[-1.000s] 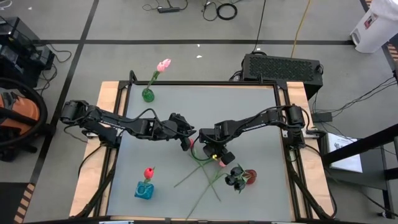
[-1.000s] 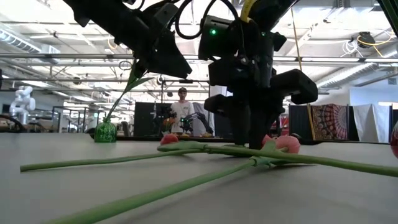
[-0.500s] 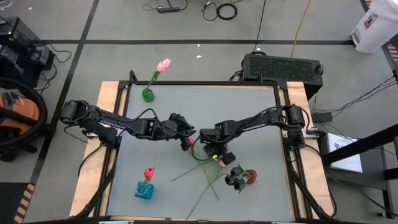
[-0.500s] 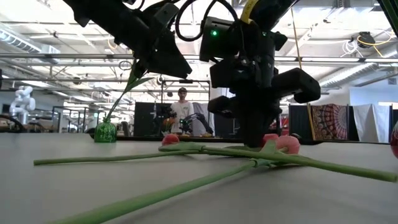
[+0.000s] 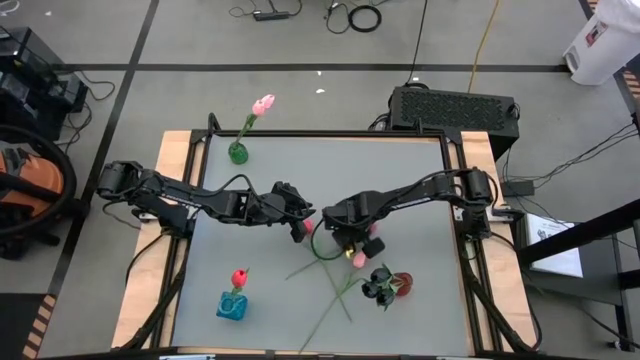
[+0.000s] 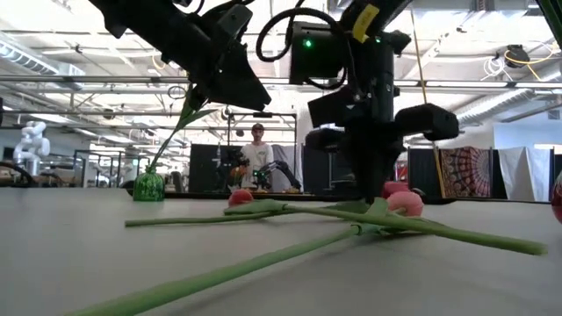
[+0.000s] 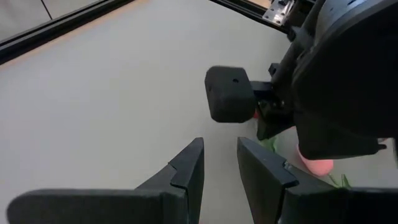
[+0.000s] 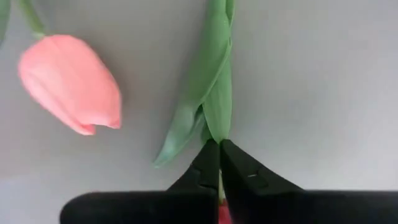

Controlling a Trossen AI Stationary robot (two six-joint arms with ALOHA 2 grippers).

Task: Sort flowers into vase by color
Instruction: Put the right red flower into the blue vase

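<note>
Right claw [image 8: 219, 163], mid-surface, pinched shut on a green stem [image 8: 216, 106] beside a loose pink tulip [image 8: 69, 82]. Left claw [image 7: 219, 165] waits just left, part open, empty. Done: pink flower in green vase [image 5: 238, 152], red in blue vase [image 5: 231, 306]. Several flowers [image 5: 335, 280] remain loose.

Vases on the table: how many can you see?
2: a green vase at the far left corner, a blue vase near the front left. None seems hidden.
</note>
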